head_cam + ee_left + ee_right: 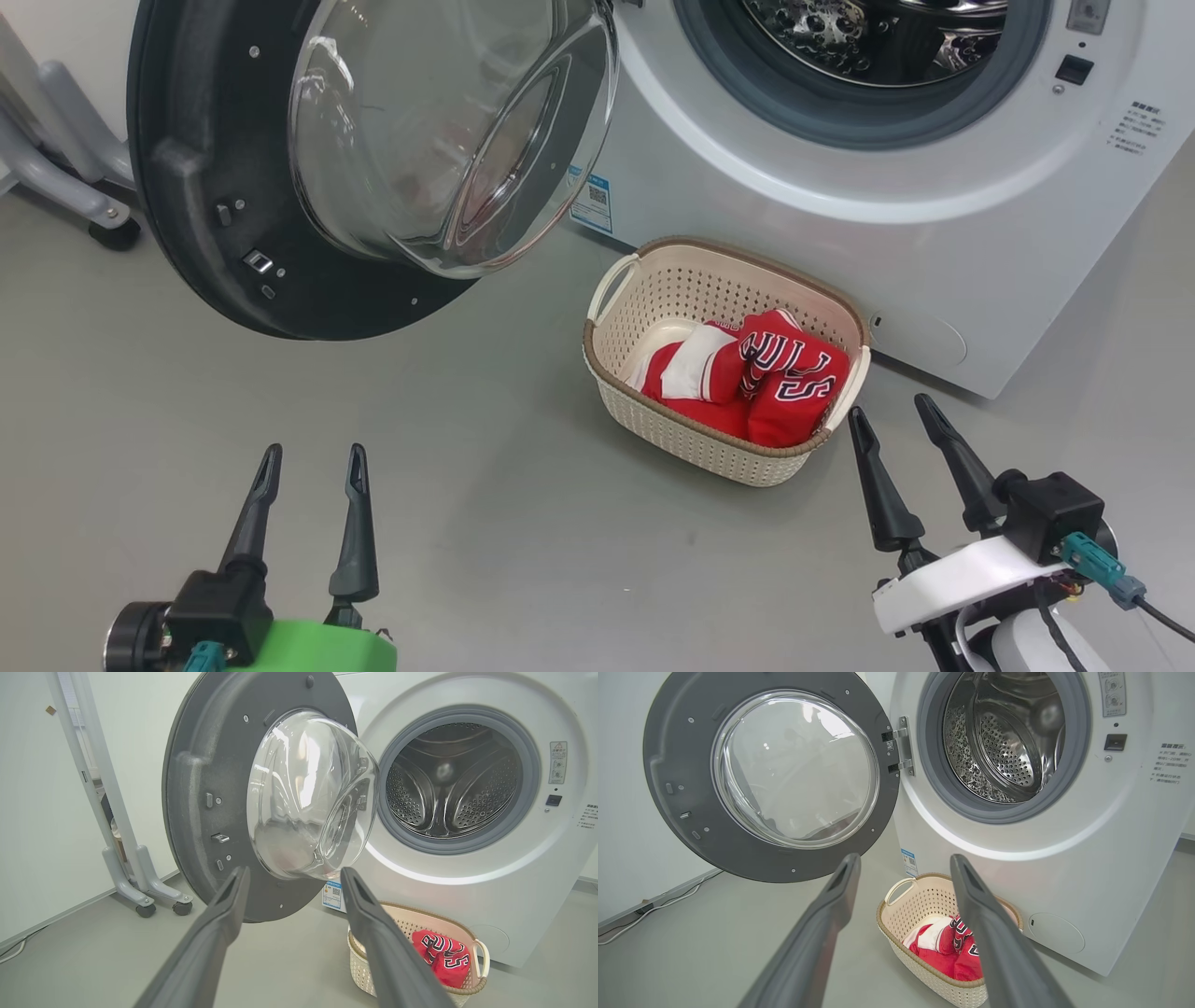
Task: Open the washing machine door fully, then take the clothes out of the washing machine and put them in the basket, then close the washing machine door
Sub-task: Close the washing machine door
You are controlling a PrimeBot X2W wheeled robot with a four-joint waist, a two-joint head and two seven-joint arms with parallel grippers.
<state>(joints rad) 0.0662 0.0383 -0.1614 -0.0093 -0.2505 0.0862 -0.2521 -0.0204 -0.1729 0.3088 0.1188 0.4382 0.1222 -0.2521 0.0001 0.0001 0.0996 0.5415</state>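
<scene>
Your left pincer (315, 453) hangs low, fingers apart. Above it, the washing machine door (215, 187) stands wide open. The basket (672, 289), on the floor (485, 532) before the washing machine (840, 243), holds the clothes (775, 383). Your right pincer (890, 407), also apart, hangs just beside the basket.

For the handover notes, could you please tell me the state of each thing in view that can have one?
washing machine door: swung wide open, untouched.
washing machine: drum exposed, no clothes visible inside.
clothes: bunched inside the basket.
basket: upright on the floor, holding the clothes.
left claw: open, empty.
right claw: open, empty.
</scene>
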